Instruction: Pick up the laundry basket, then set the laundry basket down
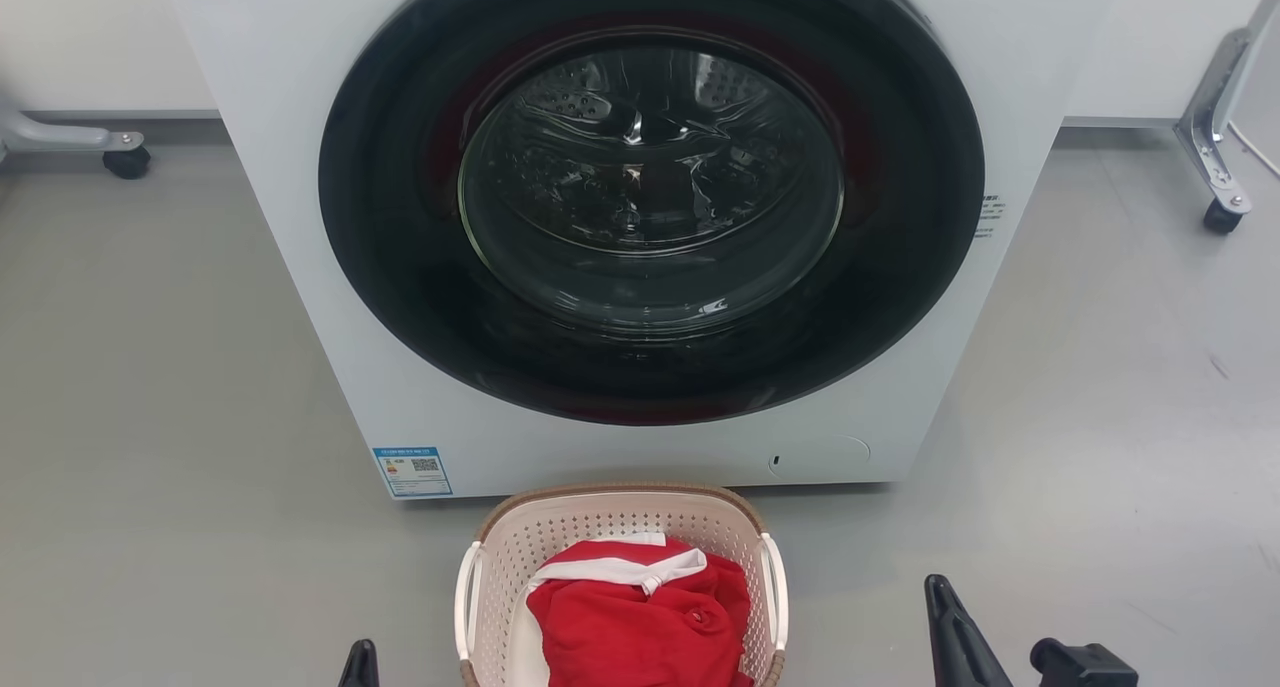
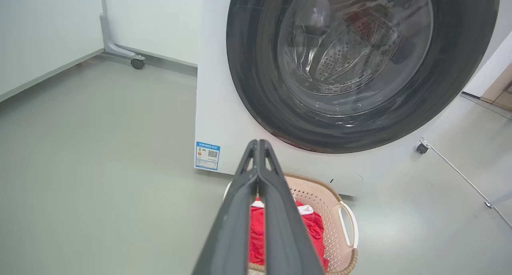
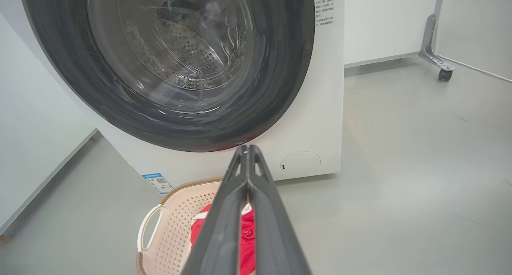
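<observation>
Head view: logged laundry basket [image 1: 620,527] on floor [image 1: 170,367], just before washer [image 1: 620,457], red cloth [image 1: 640,627] inside. Left gripper [image 1: 360,664] and right gripper [image 1: 950,622] on either side, apart from handles.
Left wrist view: fingers [image 2: 236,211] pressed together, holding nothing, laundry basket behind them.
Right wrist view: fingers [image 3: 224,219] likewise pressed together, empty, laundry basket at lower left.

Head view faces the washer [image 1: 600,457]; wrist views angle in, sharing the laundry basket [image 1: 620,527].
</observation>
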